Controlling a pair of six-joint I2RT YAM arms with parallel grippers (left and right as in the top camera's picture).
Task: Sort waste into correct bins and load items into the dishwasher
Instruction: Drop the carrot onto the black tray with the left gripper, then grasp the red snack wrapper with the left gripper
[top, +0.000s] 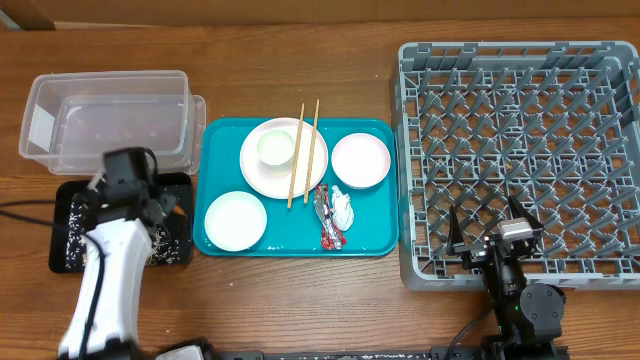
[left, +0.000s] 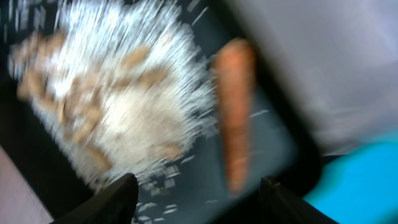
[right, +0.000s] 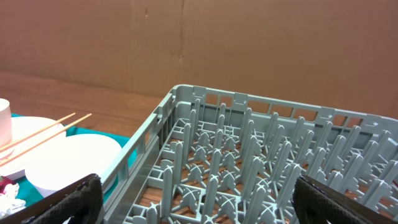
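The carrot (left: 233, 112) lies flat in the black tray (left: 273, 143) beside the rice (left: 118, 106), its thin tip pointing toward the left gripper (left: 200, 194), whose fingers are apart and empty. The right gripper (right: 199, 202) is spread wide over the rack (right: 249, 155).

A wood-grain table (top: 300, 300) fills the scene, backed by a plain brown board wall (right: 249, 43).
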